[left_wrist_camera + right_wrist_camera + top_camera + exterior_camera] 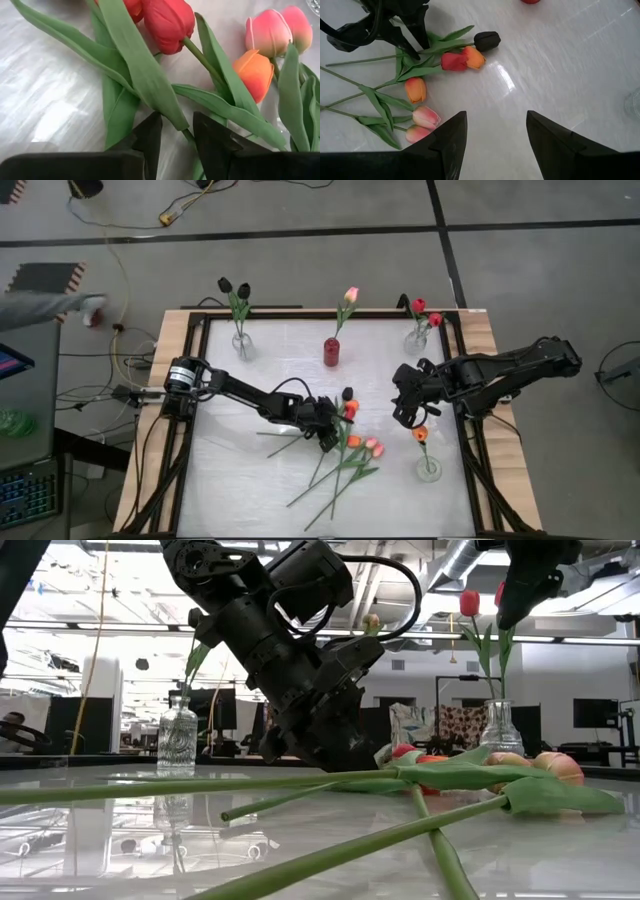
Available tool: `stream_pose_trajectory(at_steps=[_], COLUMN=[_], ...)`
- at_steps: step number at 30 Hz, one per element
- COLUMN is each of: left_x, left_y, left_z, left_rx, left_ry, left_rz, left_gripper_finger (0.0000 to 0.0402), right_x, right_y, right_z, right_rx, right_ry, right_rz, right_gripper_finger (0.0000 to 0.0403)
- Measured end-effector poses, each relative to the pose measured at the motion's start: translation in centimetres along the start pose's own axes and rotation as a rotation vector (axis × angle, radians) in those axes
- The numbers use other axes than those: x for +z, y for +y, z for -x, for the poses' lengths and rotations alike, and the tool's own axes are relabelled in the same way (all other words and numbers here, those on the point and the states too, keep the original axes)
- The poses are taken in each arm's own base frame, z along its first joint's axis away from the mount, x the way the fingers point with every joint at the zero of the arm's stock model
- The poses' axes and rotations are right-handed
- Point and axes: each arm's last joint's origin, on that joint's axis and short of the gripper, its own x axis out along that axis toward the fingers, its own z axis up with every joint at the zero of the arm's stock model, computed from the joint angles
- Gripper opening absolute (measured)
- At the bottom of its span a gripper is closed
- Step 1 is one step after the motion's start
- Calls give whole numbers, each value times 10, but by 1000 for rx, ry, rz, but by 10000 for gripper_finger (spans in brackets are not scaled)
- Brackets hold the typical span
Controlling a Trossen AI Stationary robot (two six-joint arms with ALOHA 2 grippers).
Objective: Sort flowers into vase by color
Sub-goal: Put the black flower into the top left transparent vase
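Several loose tulips (343, 448) lie in a heap on the white table, heads red (167, 22), orange (255, 72), pink (270, 32) and black (486, 40). My left gripper (177, 132) is down at the heap (328, 430), open, one finger on each side of the black tulip's stem (188, 135), under a leaf. My right gripper (495, 135) hovers open and empty to the heap's right (408, 408). Four vases hold flowers by their stems: black (242, 345), pink in a red vase (331, 352), red (417, 338) and orange (428, 468). My left gripper has its fingers (150, 137) across the black tulip's stem (188, 135), a short way below the head, coming slanting down from the table's left. The stem lies on the table in the gap. A leaf covers the spot, so I cannot tell whether a finger touches it.
Long green stems (300, 802) fan out from the heap toward the table's near edge. A black frame (200, 320) runs round the table. Bare white surface lies at the near left (240, 480) and between the heap and the far vases.
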Motion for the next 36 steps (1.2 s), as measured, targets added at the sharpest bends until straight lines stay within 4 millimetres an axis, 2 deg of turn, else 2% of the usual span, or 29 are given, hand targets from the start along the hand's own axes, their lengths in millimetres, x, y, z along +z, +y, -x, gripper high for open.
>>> stream_pose_trajectory(at_steps=[4, 11, 17, 21, 28, 33, 36], left_x=[0, 2, 6, 14, 40, 61, 70], left_y=[0, -1, -2, -1, -1, -4, -5], left_z=[0, -1, 2, 10, 42, 79, 109], left_rx=[14, 4, -13, -20, -29, 6, 39], left_ry=[-9, -37, -64, -88, -190, -327, -413], left_rz=[0, 7, 20, 21, -23, -99, -152], left_gripper_finger=[85, 11, 4, 2, 0, 0, 0], right_x=[0, 0, 0, 0, 0, 0, 0], right_y=[0, 0, 0, 0, 0, 0, 0], right_z=[0, 0, 0, 0, 0, 0, 0], right_rx=[0, 0, 0, 0, 1, 1, 1], right_ry=[0, 0, 0, 1, 0, -1, -1], right_rz=[0, 0, 0, 0, -1, -1, -1], right_gripper_finger=[232, 232, 232, 232, 232, 232, 232])
